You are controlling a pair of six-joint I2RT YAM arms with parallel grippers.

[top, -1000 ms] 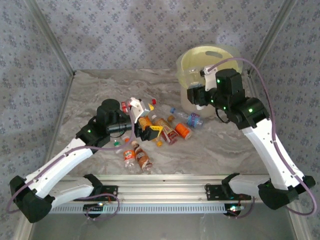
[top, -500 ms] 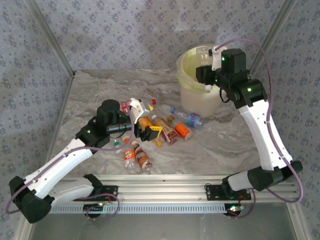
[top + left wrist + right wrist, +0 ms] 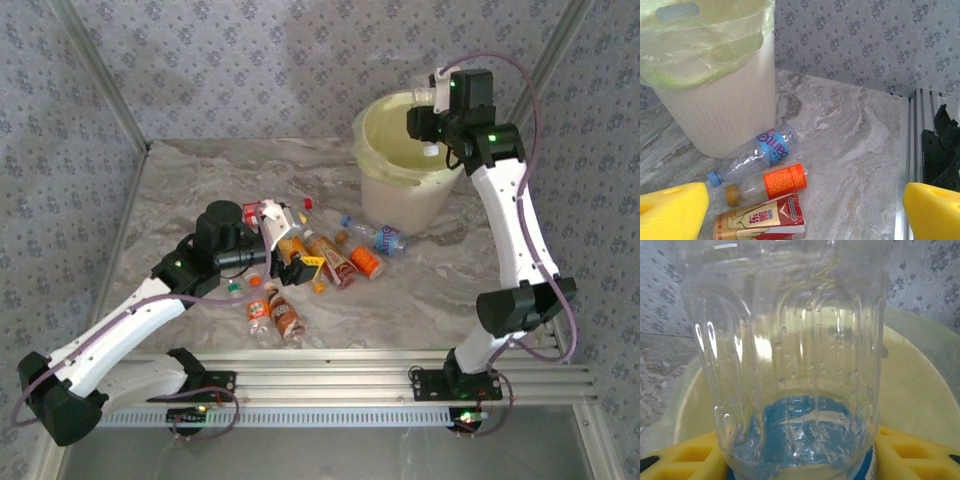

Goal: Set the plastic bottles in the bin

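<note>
The bin (image 3: 400, 185) stands at the back right of the table, cream-yellow with a thin bag liner. My right gripper (image 3: 428, 135) hangs over its mouth, shut on a clear plastic bottle (image 3: 795, 365) with a blue label; the yellow pads (image 3: 685, 455) press both its sides and the bin's rim (image 3: 920, 390) lies below. Several plastic bottles lie in a pile at mid table. My left gripper (image 3: 285, 245) is open above them. Ahead of it lie a blue-labelled bottle (image 3: 767, 150), an orange-labelled one (image 3: 777, 181) and a red-and-gold one (image 3: 760, 220), beside the bin (image 3: 715, 100).
An orange-labelled bottle and a brown-labelled one (image 3: 275, 315) lie nearer the front rail, with small loose caps (image 3: 235, 286) beside them. Patterned walls close in the table on three sides. A metal rail (image 3: 330, 385) runs along the near edge.
My right arm has swung back with the bottle, from in front of the bin to over its mouth. The left arm has barely moved.
</note>
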